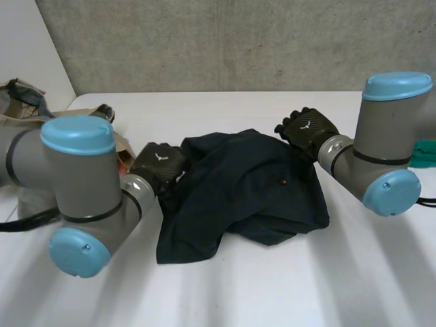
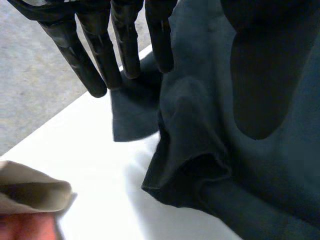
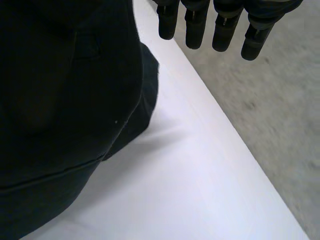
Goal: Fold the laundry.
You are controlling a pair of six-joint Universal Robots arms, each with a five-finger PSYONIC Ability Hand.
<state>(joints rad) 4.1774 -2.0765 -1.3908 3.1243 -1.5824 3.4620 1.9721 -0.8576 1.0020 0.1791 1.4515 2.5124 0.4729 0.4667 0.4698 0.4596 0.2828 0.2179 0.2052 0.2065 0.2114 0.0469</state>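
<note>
Left arm is nearest the lens, elbow at 8 o'clock in the head view, forearm reaching in toward centre. Beige pile sits at 9–10 o'clock on the tabletop, apart from the task item.

Left robot hand: at the 9 o'clock edge of the cloth. In the wrist view its fingers are straight and slightly spread, tips over a loose corner of the cloth. Nothing seen pinched. Read as open, empty.

Cloth: dark navy, one piece, at tabletop centre between the two hands. Crumpled heap, rucked and overlapped at random. No clean fold line, no squared edge.

Right robot hand: at the cloth's 1 o'clock corner, near the far tabletop edge. In the wrist view its fingers are straight and hang past that edge, with the cloth beside the palm, not between the fingers. Open, empty.

Right arm is at 3 o'clock. A green item lies behind it, too little showing to identify.

Progress (judgement): early. Nothing folded, and the cloth is not spread flat. Left to do: flatten, find the edges, make the folds. The beige pile may be further laundry.

Orientation: long axis runs 7 to 1 o'clock in the head view. A narrower flap points to 7 o'clock, and the bulk is bunched toward 1–3. Cannot tell which end is which.
</note>
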